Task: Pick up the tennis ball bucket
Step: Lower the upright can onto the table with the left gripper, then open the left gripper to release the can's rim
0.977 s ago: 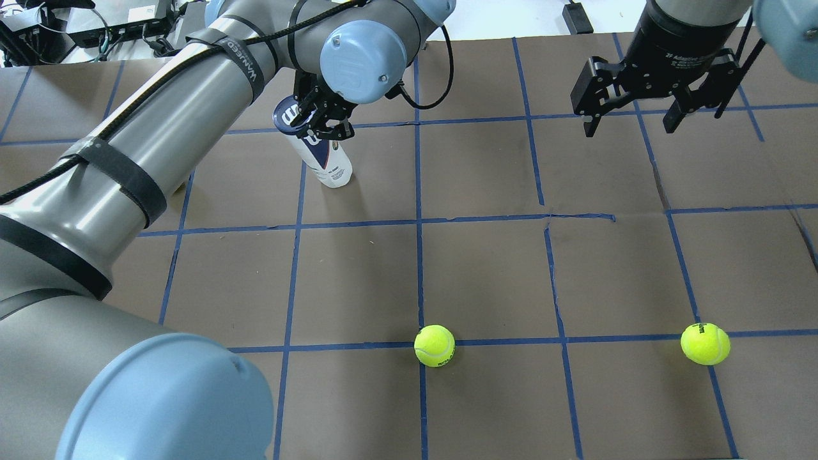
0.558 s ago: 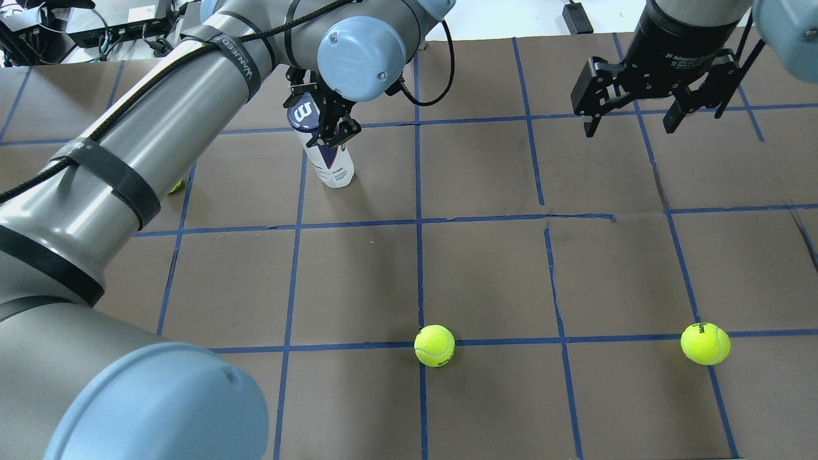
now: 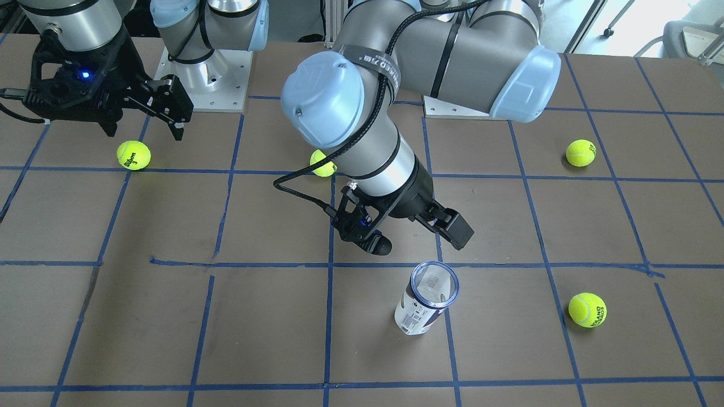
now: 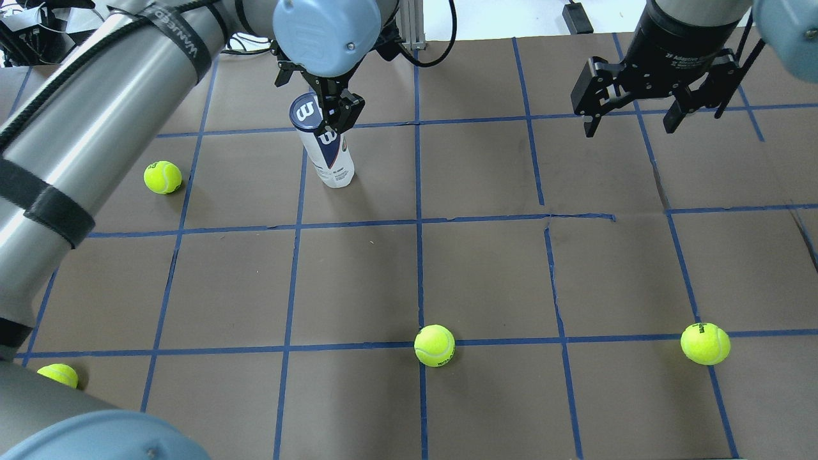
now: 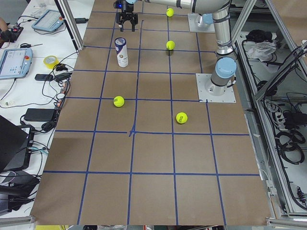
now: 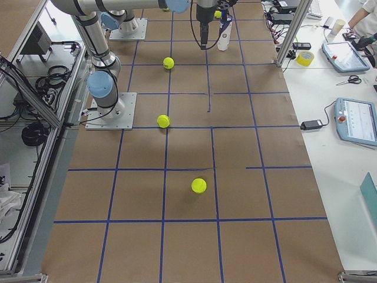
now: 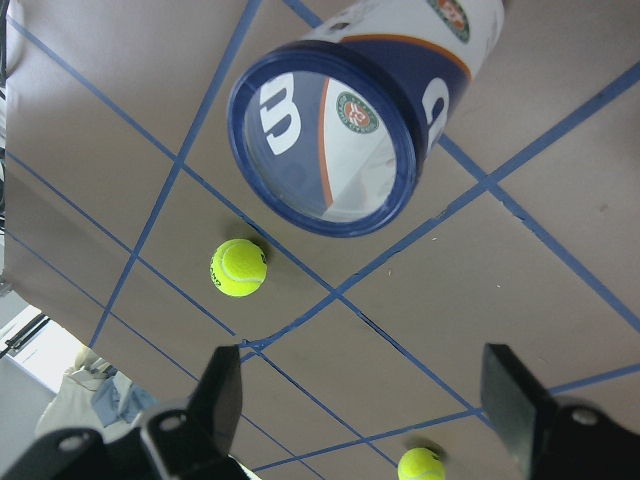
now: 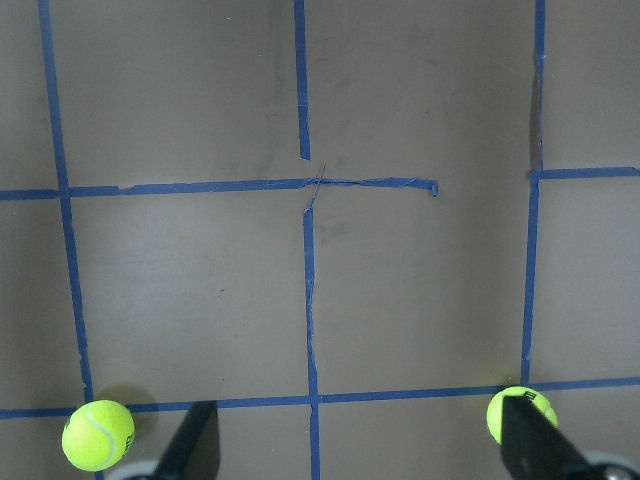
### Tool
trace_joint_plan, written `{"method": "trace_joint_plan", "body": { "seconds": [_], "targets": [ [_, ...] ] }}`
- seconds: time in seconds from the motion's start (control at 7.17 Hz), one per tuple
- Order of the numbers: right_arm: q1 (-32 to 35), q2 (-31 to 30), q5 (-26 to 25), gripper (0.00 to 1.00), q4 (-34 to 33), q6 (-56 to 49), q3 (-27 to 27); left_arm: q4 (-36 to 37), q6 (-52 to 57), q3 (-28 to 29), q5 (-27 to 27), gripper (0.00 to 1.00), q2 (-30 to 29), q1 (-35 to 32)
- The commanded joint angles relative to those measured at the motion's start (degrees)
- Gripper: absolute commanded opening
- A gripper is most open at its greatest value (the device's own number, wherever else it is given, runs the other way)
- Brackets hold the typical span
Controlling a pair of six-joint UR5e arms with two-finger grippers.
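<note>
Slim white-and-navy cylindrical tennis ball bucket stands upright on the brown paper desk with blue tape grid, left gripper hovering just above its dark rim with jaws apart, not touching it, right gripper also spread, well apart.

tennis ball bucket stood upright just ahead of the spread left gripper, open mat seen on both sides of it, one tennis ball parked well off sideways
</note>
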Motion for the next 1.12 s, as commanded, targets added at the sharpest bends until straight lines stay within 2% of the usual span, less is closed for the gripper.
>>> {"method": "trace_joint_plan", "body": {
  "seconds": [0.0, 0.28, 0.42, 0.56, 0.7, 0.98],
  "targets": [
    [0.00, 0.00, 0.00, 1.00, -0.01, 0.00, 0.02, 0.30, -12.79, -0.01, -14.08, 1.00, 4.19, 5.29],
    [0.00, 0.00, 0.00, 1.00, -0.01, -0.09, -0.06, 0.56, -26.30, -0.54, -21.48, 1.00, 8.76, 9.70],
    [0.00, -0.08, 0.00, 1.00, 0.08, -0.09, 0.02, 4.74, -28.55, -1.24, -23.09, 1.00, 10.18, 12.59],
    [0.00, -0.08, 0.00, 1.00, 0.08, 0.00, 0.02, 4.61, -28.66, -2.64, -26.50, 1.00, 12.28, 14.97],
    [0.00, -0.08, 0.00, 1.00, 0.08, 0.00, 0.02, 4.69, -29.19, -5.52, -26.97, 1.00, 14.65, 16.12],
    [0.00, -0.08, 0.00, 1.00, 0.08, 0.00, 0.02, 10.65, -28.06, -14.64, -27.06, 1.00, 18.35, 20.32]
  ]
}}
